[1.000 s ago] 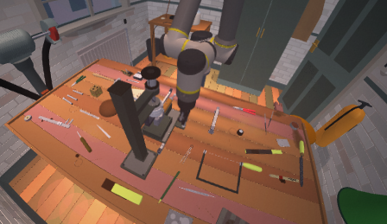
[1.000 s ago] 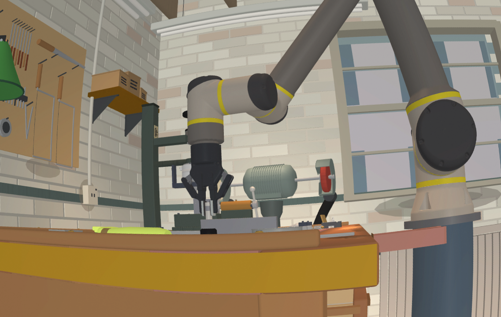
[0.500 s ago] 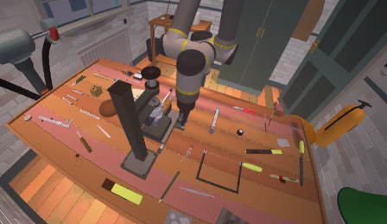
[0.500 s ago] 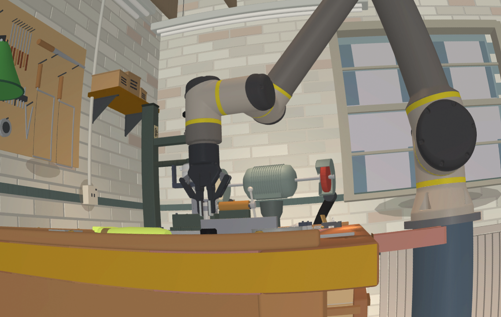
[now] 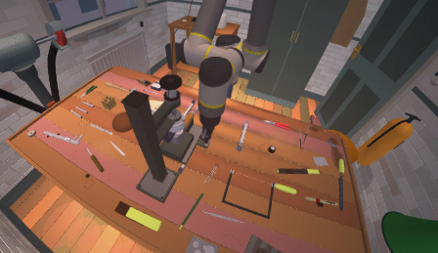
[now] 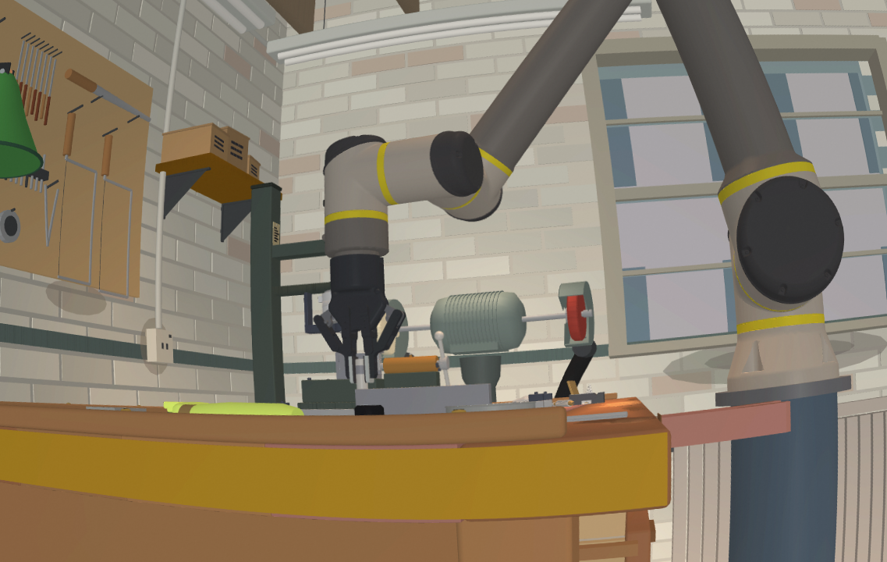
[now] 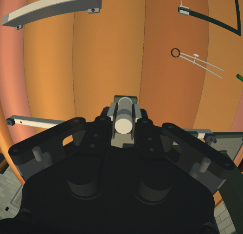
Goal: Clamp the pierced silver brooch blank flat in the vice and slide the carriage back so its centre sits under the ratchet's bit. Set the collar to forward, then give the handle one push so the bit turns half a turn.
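Observation:
A pale upright peg (image 7: 123, 119) stands on the green carriage (image 7: 124, 142) at its bench-side end. My gripper (image 7: 123, 127) points straight down over that end and is closed around the peg. The carriage carries the vice (image 5: 176, 137), which sits under the ratchet head (image 5: 171, 83) on the dark column stand (image 5: 146, 138). The orange handle (image 6: 410, 363) lies level just beside my gripper (image 6: 361, 367). The arm (image 5: 214, 84) hides the carriage end in the side camera. The brooch blank is hidden from sight.
A square black frame (image 5: 248, 193) lies on the bench toward the front. A steel rule (image 5: 242, 136) and a pair of dividers (image 7: 197, 61) lie close to the carriage. Files, yellow-handled tools (image 5: 298, 171) and a grinder (image 6: 478, 323) stand further out.

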`<action>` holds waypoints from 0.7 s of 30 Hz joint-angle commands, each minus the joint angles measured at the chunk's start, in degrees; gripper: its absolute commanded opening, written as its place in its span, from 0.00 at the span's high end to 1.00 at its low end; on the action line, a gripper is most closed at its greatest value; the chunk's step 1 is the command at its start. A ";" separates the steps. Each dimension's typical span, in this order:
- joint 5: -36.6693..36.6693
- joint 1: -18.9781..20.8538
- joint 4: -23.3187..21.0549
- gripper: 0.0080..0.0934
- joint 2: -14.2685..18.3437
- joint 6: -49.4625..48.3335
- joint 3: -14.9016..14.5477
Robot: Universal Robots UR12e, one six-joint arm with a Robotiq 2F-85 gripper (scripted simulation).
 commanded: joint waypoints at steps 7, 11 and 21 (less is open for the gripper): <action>0.01 0.02 -0.06 1.00 0.18 0.03 -0.42; 0.01 0.03 -0.02 1.00 0.30 0.04 -0.58; 0.01 0.07 0.08 1.00 0.61 0.08 -0.98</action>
